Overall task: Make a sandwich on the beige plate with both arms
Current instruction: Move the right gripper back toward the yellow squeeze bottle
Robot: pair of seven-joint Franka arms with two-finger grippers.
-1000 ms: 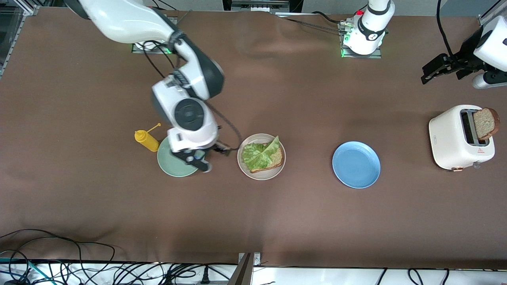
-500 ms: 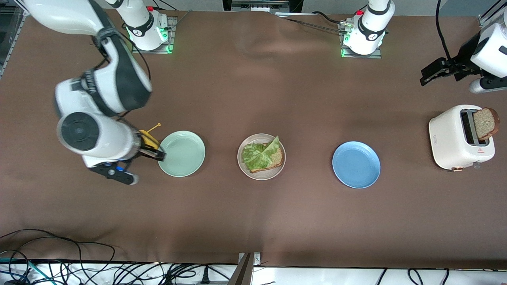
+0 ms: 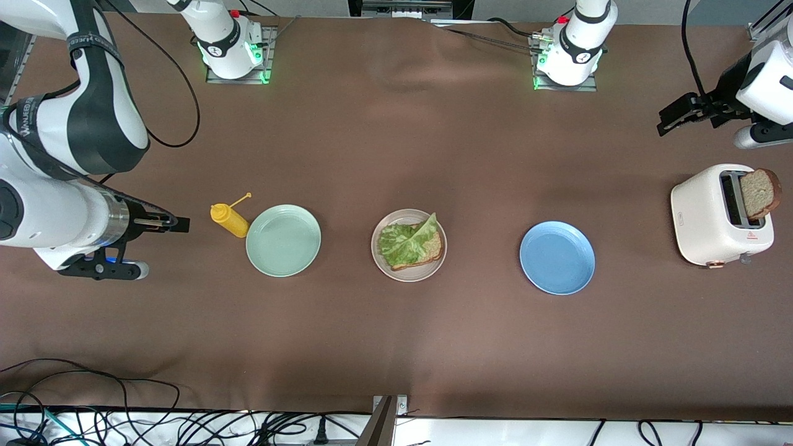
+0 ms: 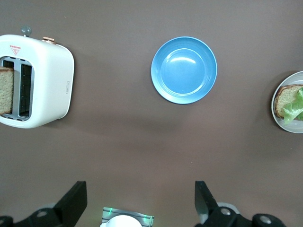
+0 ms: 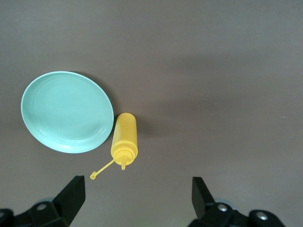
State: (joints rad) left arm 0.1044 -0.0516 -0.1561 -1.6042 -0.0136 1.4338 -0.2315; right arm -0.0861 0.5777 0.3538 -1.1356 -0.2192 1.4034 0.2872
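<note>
With the bread slice upright in the toaster, the empty, wide-open left end effector should pinch its protruding crust, while lettuce-topped bread waited on the beige plate; the right end effector, open, idled near the mustard bottle.

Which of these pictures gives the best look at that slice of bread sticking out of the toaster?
The front view: the bread slice shows its whole brown face, leaning out of the white toaster. The left wrist view catches only part of it, seen from above in a slot. The right wrist view misses it.
</note>
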